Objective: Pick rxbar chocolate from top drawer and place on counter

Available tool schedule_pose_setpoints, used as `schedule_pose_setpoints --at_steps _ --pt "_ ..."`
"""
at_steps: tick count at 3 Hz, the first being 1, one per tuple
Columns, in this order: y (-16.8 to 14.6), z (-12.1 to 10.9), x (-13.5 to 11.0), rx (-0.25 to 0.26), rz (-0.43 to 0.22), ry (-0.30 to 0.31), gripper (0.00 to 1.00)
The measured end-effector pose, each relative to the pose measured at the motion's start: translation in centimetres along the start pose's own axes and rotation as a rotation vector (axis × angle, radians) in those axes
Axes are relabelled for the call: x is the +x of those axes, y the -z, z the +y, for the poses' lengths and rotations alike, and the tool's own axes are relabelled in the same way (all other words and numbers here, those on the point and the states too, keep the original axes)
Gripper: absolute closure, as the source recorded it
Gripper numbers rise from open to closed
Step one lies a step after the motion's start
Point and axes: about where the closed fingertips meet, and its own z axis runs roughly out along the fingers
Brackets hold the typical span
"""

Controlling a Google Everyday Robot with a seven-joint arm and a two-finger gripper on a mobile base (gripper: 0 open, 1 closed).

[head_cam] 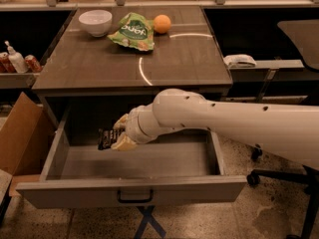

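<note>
A white robot arm (224, 118) reaches in from the right, below the front edge of the counter (99, 66), into the pulled-out top drawer (134, 187). Its gripper (116, 133) sits over the drawer's left rear part. The pale fingers (122, 143) are pinched on one end of the rxbar chocolate (104, 139), whose dark wrapper sticks out to the left. The bar shows against the shadowed back of the drawer and appears to be held clear of the grey drawer floor, near the left wall. The drawer's front panel carries a small dark pull handle (134, 197) at its middle. On the counter above, a white bowl (95, 21) stands at the far left corner, a green snack bag (133, 31) lies just to its right along the far edge, and an orange (161, 23) rests beside the bag, toward the middle of that edge. A cardboard box (17, 133) leans on the floor beside the drawer's left side, and bottles (15, 59) stand on a low shelf beyond the counter's left edge.
</note>
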Motion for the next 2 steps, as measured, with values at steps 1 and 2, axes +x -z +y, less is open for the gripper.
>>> schedule_pose_setpoints --at_steps 1,2 --pt "3.4 -0.8 -1.1 0.067 -0.001 0.016 1.00" --pt "8.8 -2.7 -3.0 0.155 0.019 0.062 1.00"
